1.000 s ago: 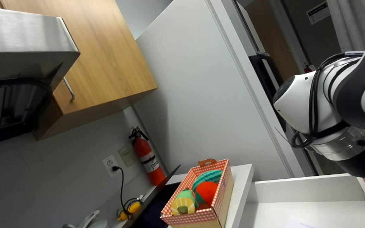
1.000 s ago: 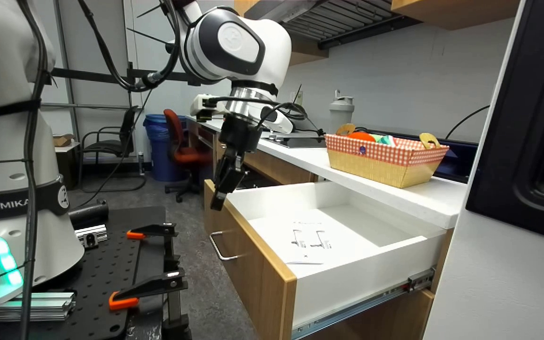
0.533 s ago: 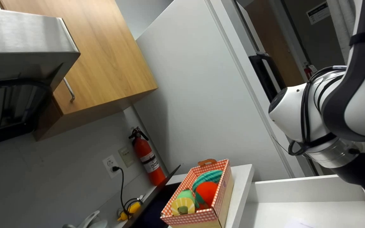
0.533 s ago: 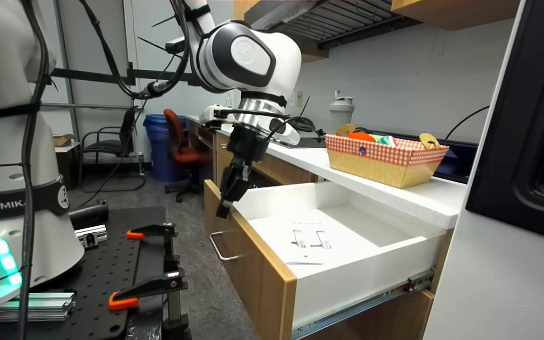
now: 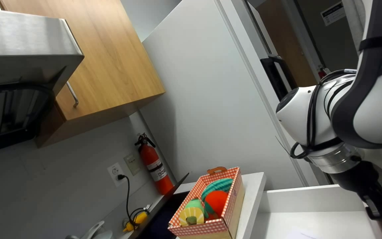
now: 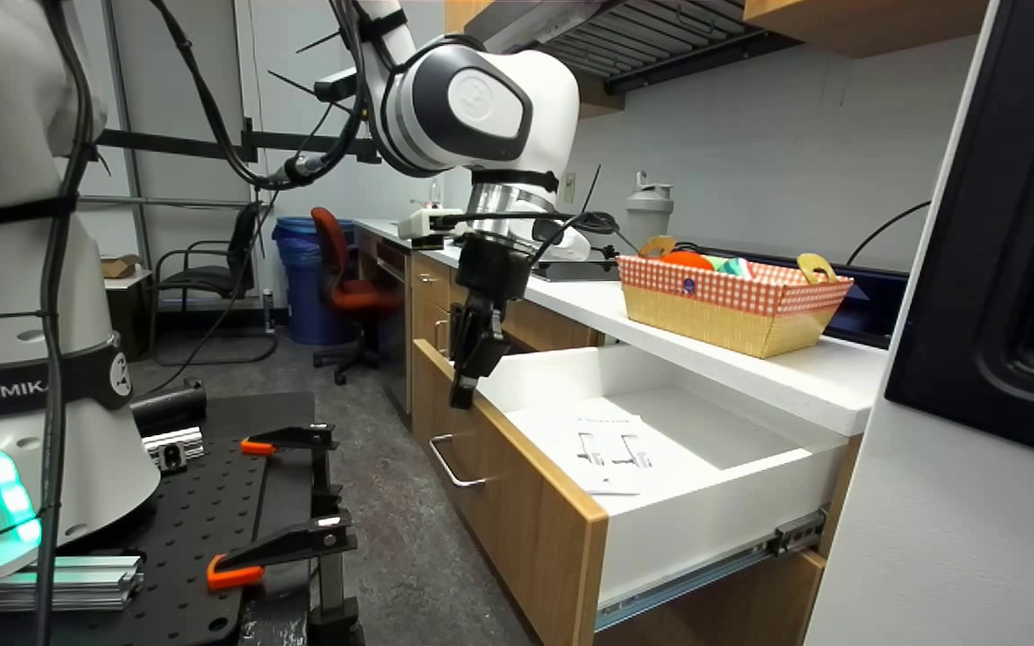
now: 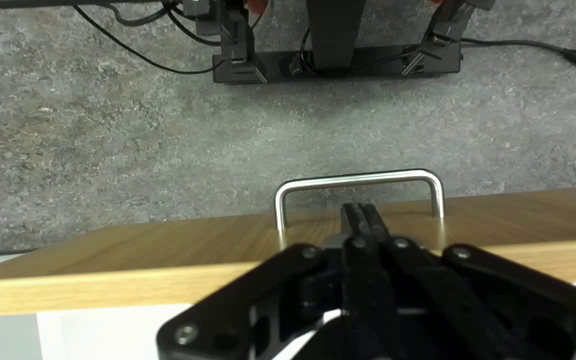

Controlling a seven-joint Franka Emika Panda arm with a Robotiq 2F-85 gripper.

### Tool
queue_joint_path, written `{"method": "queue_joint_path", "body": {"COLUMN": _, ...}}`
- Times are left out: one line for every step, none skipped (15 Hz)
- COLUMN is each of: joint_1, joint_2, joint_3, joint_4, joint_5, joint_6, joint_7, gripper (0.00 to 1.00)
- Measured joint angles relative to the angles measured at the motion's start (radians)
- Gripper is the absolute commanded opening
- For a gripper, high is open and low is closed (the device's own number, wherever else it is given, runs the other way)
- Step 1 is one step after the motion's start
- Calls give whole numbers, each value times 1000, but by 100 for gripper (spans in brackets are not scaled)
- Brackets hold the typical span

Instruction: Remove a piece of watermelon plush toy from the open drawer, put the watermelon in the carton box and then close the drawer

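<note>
The carton box (image 6: 714,318), with red checked cloth, stands on the counter and shows in both exterior views (image 5: 235,209). In it lies a green-striped plush (image 5: 218,186) that looks like the watermelon toy; its red flesh is not clearly seen. The drawer (image 6: 517,475) is partly open, with a wooden front and white inside; it shows in an exterior view (image 5: 313,197) and in the wrist view (image 7: 118,289). My gripper (image 7: 360,207) is shut and empty. Its fingers (image 6: 463,395) point down at the outside of the drawer front, above the handle, and appear to touch the front.
A metal handle (image 7: 363,181) sticks out from the drawer front below my fingers. A printed paper (image 6: 611,453) lies in the drawer. The white counter (image 6: 840,377) overhangs the drawer's back. A black bench with clamps (image 6: 284,538) stands opposite the drawer.
The gripper moved down, then toward the counter. In the last half second the drawer slid inward along with it, and its front and paper shifted toward the counter. The box stayed still.
</note>
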Motion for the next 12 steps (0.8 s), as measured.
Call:
{"method": "queue_joint_path", "body": {"joint_1": 0, "joint_2": 0, "joint_3": 0, "joint_4": 1, "joint_5": 0, "joint_6": 18, "joint_7": 0, "gripper": 0}}
{"method": "queue_joint_path", "body": {"joint_1": 0, "joint_2": 0, "joint_3": 0, "joint_4": 3, "joint_5": -1, "joint_6": 35, "joint_7": 0, "gripper": 0}}
{"method": "queue_joint_path", "body": {"joint_1": 0, "joint_2": 0, "joint_3": 0, "joint_4": 5, "joint_5": -1, "joint_6": 48, "joint_7": 0, "gripper": 0}}
{"method": "queue_joint_path", "body": {"joint_1": 0, "joint_2": 0, "joint_3": 0, "joint_4": 7, "joint_5": -2, "joint_6": 61, "joint_7": 0, "gripper": 0}}
{"method": "queue_joint_path", "body": {"joint_1": 0, "joint_2": 0, "joint_3": 0, "joint_4": 8, "joint_5": -3, "joint_6": 72, "joint_7": 0, "gripper": 0}}
{"method": "queue_joint_path", "body": {"joint_1": 0, "joint_2": 0, "joint_3": 0, "joint_4": 9, "joint_5": -6, "joint_6": 83, "joint_7": 0, "gripper": 0}}
{"method": "queue_joint_path", "body": {"joint_1": 0, "joint_2": 0, "joint_3": 0, "joint_4": 11, "joint_5": -11, "joint_6": 94, "joint_7": 0, "gripper": 0}}
{"method": "queue_joint_path", "body": {"joint_1": 0, "joint_2": 1, "joint_3": 0, "joint_4": 14, "joint_5": -15, "joint_6": 102, "joint_7": 0, "gripper": 0}}
{"method": "queue_joint_path", "body": {"joint_1": 0, "joint_2": 2, "joint_3": 0, "joint_4": 21, "joint_5": -16, "joint_6": 106, "joint_7": 0, "gripper": 0}}
{"method": "queue_joint_path", "body": {"joint_1": 0, "joint_2": 4, "joint_3": 0, "joint_4": 29, "joint_5": -21, "joint_6": 110, "joint_7": 0, "gripper": 0}}
{"method": "queue_joint_path", "body": {"joint_1": 0, "joint_2": 8, "joint_3": 0, "joint_4": 40, "joint_5": -26, "joint_6": 116, "joint_7": 0, "gripper": 0}}
{"method": "queue_joint_path", "body": {"joint_1": 0, "joint_2": 14, "joint_3": 0, "joint_4": 52, "joint_5": -34, "joint_6": 119, "joint_7": 1, "gripper": 0}}
